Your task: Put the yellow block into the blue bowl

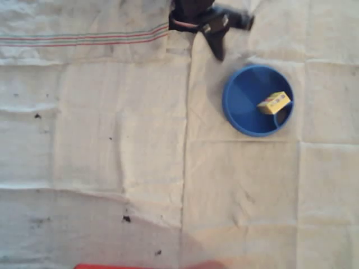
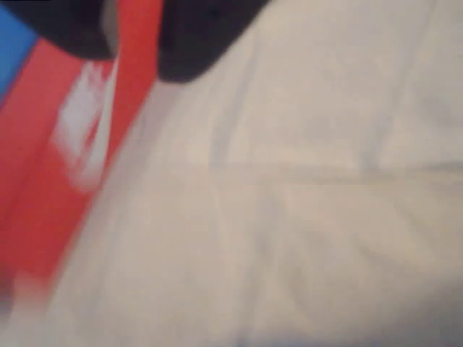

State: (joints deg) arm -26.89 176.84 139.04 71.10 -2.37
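In the overhead view the blue bowl (image 1: 247, 95) sits on the cloth at the upper right. The yellow block (image 1: 274, 103) lies inside it, against the right side of the rim, dotted face up. My dark gripper (image 1: 234, 38) hangs just above and left of the bowl, apart from it, its two fingers spread and nothing between them. The wrist view is blurred. In it my gripper (image 2: 137, 61) shows as two dark fingers (image 2: 195, 43) at the top with a gap between them.
A wrinkled white cloth (image 1: 112, 140) with a striped band at the top left covers the table. A red object (image 1: 112, 267) lies at the bottom edge. In the wrist view a red surface with a white mark (image 2: 65, 166) sits left, with a blue patch (image 2: 13, 50) above it.
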